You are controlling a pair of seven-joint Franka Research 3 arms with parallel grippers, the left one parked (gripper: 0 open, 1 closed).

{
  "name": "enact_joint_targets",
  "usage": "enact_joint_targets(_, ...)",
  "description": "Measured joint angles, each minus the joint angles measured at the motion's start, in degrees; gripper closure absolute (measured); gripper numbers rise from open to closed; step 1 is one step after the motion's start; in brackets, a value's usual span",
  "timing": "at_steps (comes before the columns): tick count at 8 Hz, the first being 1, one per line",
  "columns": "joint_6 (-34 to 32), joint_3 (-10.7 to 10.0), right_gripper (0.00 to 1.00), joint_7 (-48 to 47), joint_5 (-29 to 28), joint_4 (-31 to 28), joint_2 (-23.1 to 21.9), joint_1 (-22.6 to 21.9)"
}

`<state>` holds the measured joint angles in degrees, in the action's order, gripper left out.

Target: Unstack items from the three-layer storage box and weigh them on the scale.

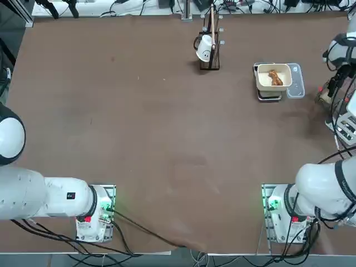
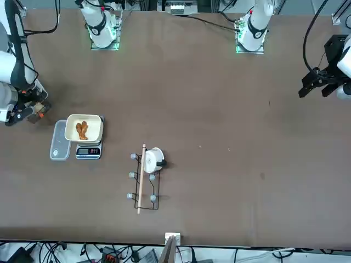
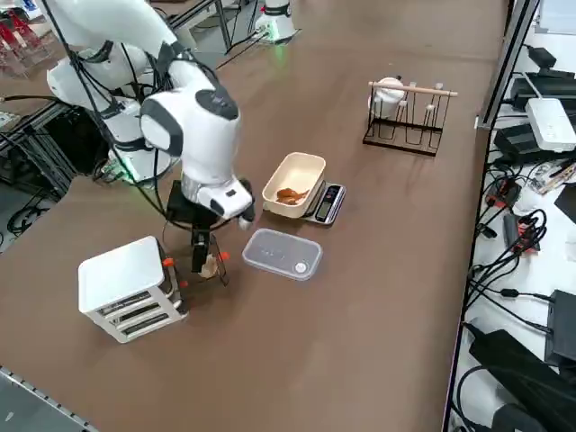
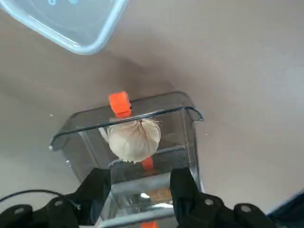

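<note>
One garlic bulb (image 4: pixel 133 138) sits in clear drawer (image 4: pixel 183 124) beside box (image 3: pixel 126 288), lower left side view. Right end effector (image 4: pixel 140 185) released, just above it. Scale (image 3: pixel 326 203) mid-frame.

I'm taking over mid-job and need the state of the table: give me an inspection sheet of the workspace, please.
Surface: brown table, bare across the middle.
Job's things: white and grey tiered storage box near the table edge; clear drawer holding a tan garlic-like piece; brown bread-like pieces in the cream square bowl on the small scale.
Clutter: clear plastic lid beside the scale; dark wire rack with a white cup.
Grippers: right gripper open over the drawer.
Cables: bundles along the table edges.
Surroundings: electronics on a side bench.
</note>
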<state>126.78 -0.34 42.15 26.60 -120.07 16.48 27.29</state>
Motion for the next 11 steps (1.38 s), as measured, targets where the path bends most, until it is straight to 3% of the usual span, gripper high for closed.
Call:
enact_joint_targets(5,5.0,0.3,0.22,0.2,0.0,-1.0,1.4,0.6)
enact_joint_targets(11,5.7,0.5,0.22,0.2,-1.5,-1.0,2.6,0.6)
